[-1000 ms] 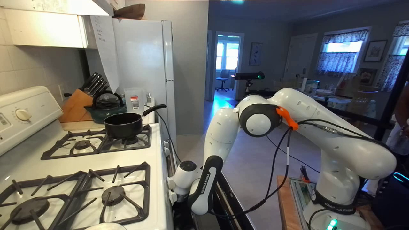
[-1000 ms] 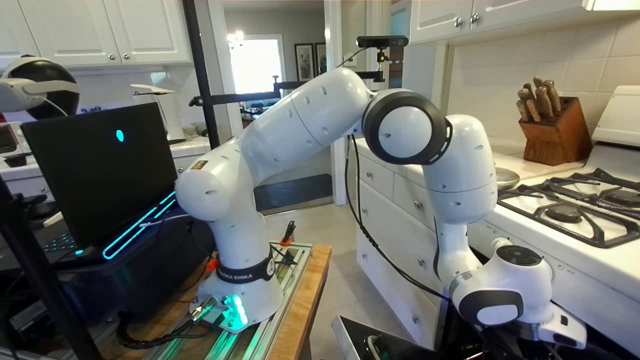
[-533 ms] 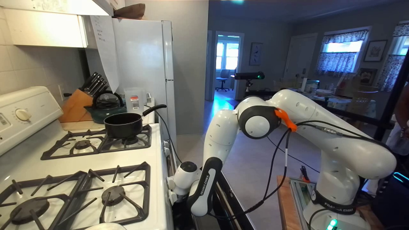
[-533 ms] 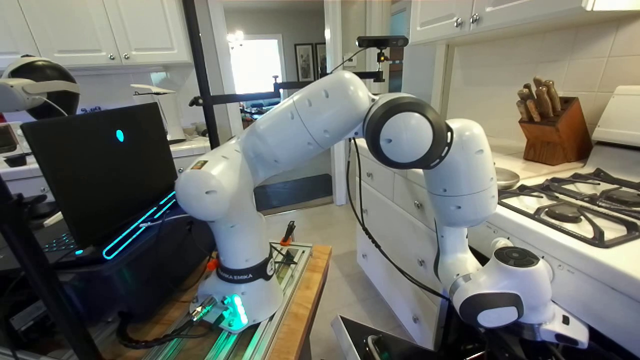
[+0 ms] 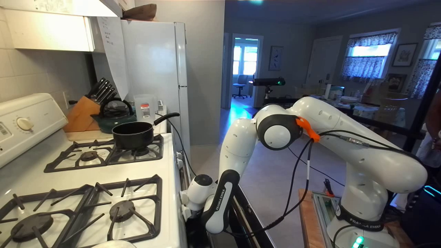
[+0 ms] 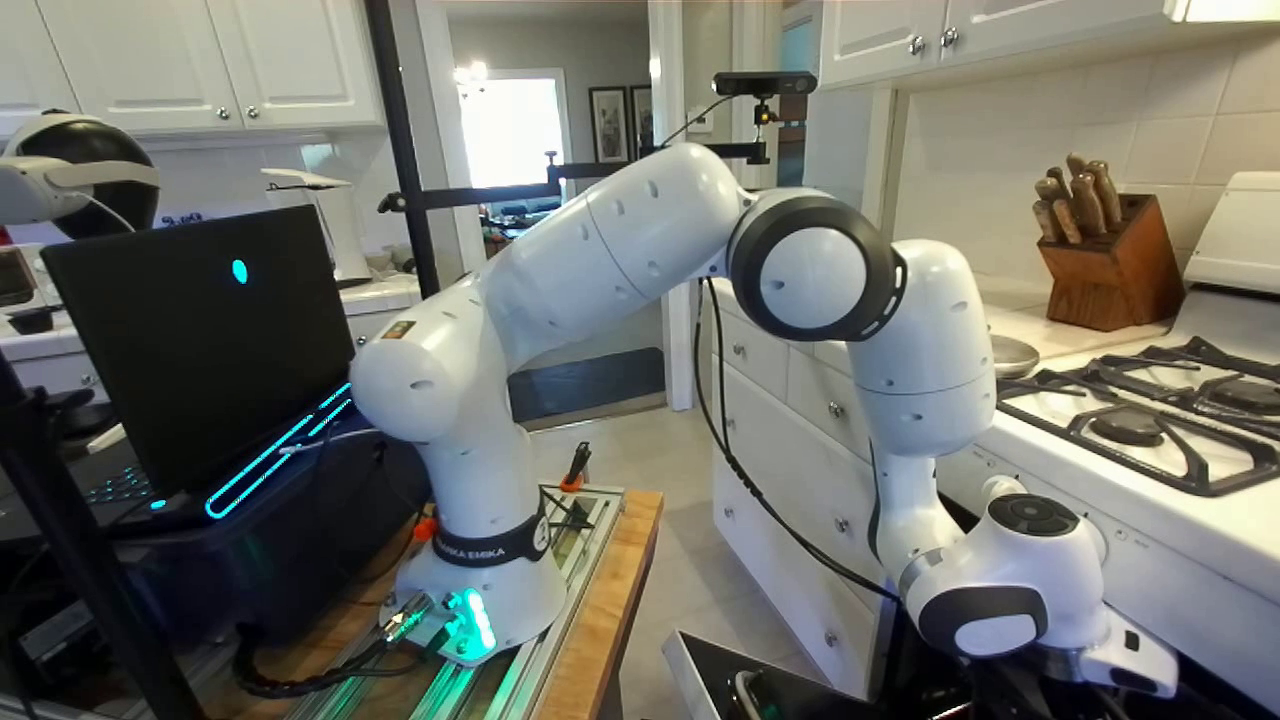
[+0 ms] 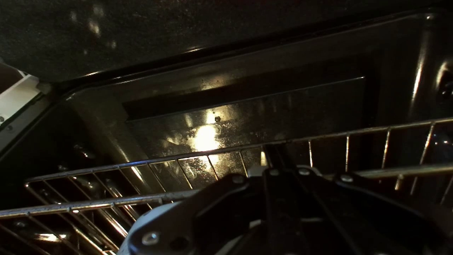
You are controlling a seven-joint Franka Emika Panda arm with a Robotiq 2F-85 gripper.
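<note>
Fingers (image 7: pixel 283 161): pressed together, nothing seen btwn them; tips just R of ctr in wrist view, pointing up-frame.
Gripper (image 7: pixel 277 150): dark, fills lower ctr to lower R; too dark to make out in one exterior view, fingers out of frame in the other.
Oven rack (image 7: pixel 208 153): slants lower L to mid R; fingertips overlap a rail, contact can't be told.
Pale curved edge (image 7: pixel 148 214): behind gripper, lower L; ID unclear.
Oven interior (image 7: pixel 283 102): dark, bright glare mid-frame.
Arm (image 6: pixel 915 400): shifted slightly over last sec, now nearly still. Judged: work has settled low in oven, at rack; whether rack shifted, can't tell.
Oven door (image 5: pixel 255 220): down, bottom ctr in an exterior view.
Stove top (image 5: pixel 103 174): L half; saucepan (image 5: pixel 133 136) on far grate, kettle (image 5: pixel 113 120) + knife block (image 5: pixel 82 113) beyond.
Laptop (image 6: pixel 195 340): L side, exterior view.
</note>
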